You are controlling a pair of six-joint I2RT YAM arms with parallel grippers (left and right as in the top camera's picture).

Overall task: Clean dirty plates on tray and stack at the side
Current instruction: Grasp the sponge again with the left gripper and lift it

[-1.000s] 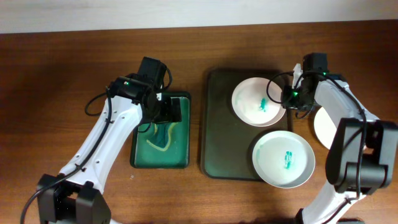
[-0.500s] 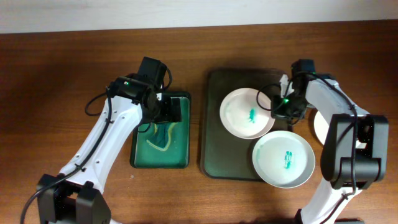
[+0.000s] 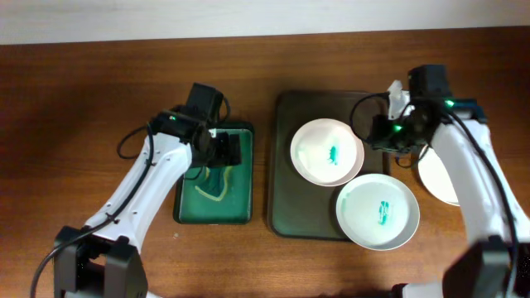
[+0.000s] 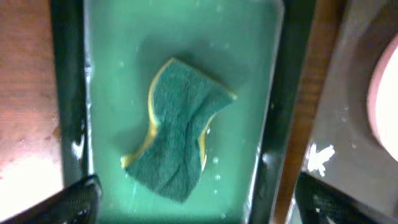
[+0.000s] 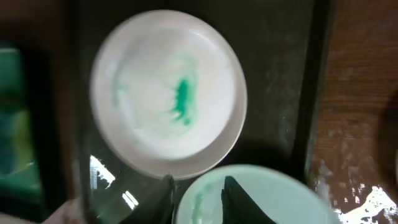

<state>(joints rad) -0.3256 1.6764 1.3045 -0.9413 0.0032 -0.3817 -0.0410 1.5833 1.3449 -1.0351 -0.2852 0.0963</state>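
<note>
Overhead, the upper plate [image 3: 325,151] and lower plate [image 3: 378,212], both smeared, lay on the tray [image 3: 286,199]. A third plate [image 3: 435,178] sat on the table [image 3: 83,99] beside it. The right gripper [image 3: 387,132] hung just beside the upper plate, claw narrowly parted, pinching nothing.

In the left wrist view, the left gripper [image 4: 199,196] was spread wide above the sponge [image 4: 177,137] in the green tray [image 4: 249,62]. A shallow close might have missed the limp sponge.

In the right wrist view, the two plates' rims met, so lifting one risked dragging the other.

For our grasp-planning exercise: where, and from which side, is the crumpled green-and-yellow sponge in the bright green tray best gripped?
Probably the green-and-yellow sponge across its narrow waist, from above: it lies low in the green tray, whose rim blocks sideways approaches.
</note>
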